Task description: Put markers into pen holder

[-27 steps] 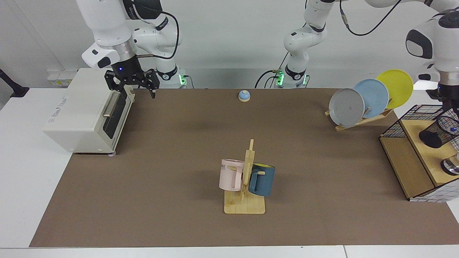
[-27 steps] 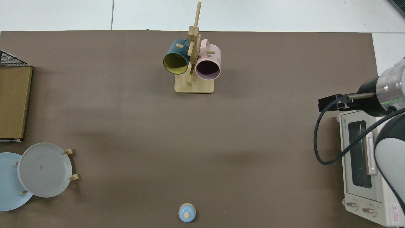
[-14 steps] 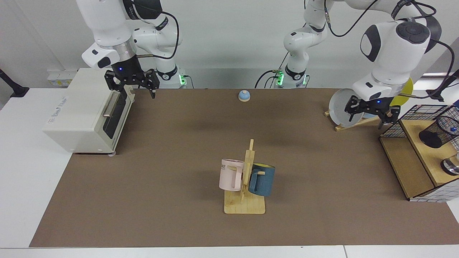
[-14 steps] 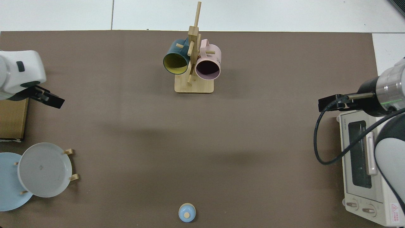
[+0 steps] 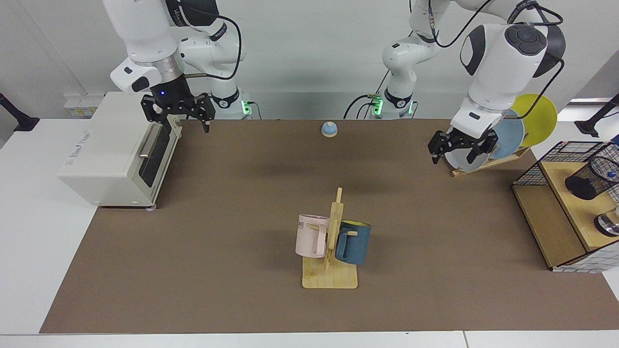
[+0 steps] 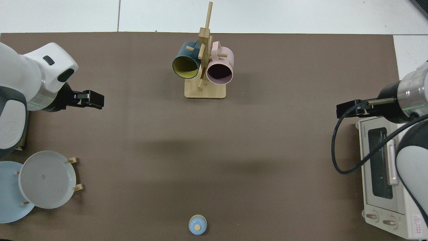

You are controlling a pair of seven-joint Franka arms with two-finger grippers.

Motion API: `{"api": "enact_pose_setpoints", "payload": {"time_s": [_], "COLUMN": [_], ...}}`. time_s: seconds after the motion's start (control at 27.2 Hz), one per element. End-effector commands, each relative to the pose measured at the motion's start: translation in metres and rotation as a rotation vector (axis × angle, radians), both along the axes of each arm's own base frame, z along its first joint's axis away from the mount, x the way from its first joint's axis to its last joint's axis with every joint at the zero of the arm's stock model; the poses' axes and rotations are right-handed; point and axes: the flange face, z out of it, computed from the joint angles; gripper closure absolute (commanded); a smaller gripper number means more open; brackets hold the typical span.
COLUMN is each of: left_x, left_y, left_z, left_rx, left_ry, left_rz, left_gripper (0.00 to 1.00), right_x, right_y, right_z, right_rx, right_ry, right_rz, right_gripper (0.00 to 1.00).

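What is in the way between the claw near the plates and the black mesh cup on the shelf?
Only the shelf's wire side, which rises between the open left gripper and the pen holder; above it the way looks free. The right gripper waits open over the toaster oven.

A brown mat [image 5: 217, 217] carries a pink mug [image 5: 310, 235] and a dark blue mug [image 5: 354, 241] with yellow inside, grey [image 5: 459, 162], light blue [image 5: 510, 133] and yellow [image 5: 537, 116] plates, a white oven [image 5: 111, 150], and a black mesh holder [image 5: 587, 180].
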Motion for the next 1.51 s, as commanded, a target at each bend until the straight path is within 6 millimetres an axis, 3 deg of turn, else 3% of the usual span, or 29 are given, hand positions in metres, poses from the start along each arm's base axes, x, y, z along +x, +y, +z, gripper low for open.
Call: {"api": "enact_pose_setpoints", "payload": {"time_s": [0.0,0.55,0.77,0.85,0.96,1.47], "left_x": [-0.008,-0.003,-0.005,-0.006,-0.012,-0.024], "left_y": [-0.002,0.026,0.013,0.02,0.015,0.028], "left_z": [0.005,0.007,0.008,0.014,0.029,0.049], "left_rx": [-0.004,0.018,0.022,0.021,0.02,-0.013], "left_ry": [0.015,0.007,0.005,-0.009,-0.037,-0.054], "left_rz": [0.025,0.055,0.037,0.053,0.051,0.071], "left_gripper": [0.0,0.0,0.0,0.0,0.0,0.0], "right_x": [-0.005,-0.005,-0.005,-0.005,-0.005,-0.005], "right_y": [-0.004,-0.004,-0.004,-0.004,-0.004,-0.004], "right_z": [0.002,0.002,0.002,0.002,0.002,0.002], "right_rx": [0.023,0.023,0.023,0.023,0.023,0.023], "right_ry": [0.011,0.011,0.011,0.011,0.011,0.011], "right_rz": [0.022,0.022,0.022,0.022,0.022,0.022], "right_gripper": [0.0,0.0,0.0,0.0,0.0,0.0]}}
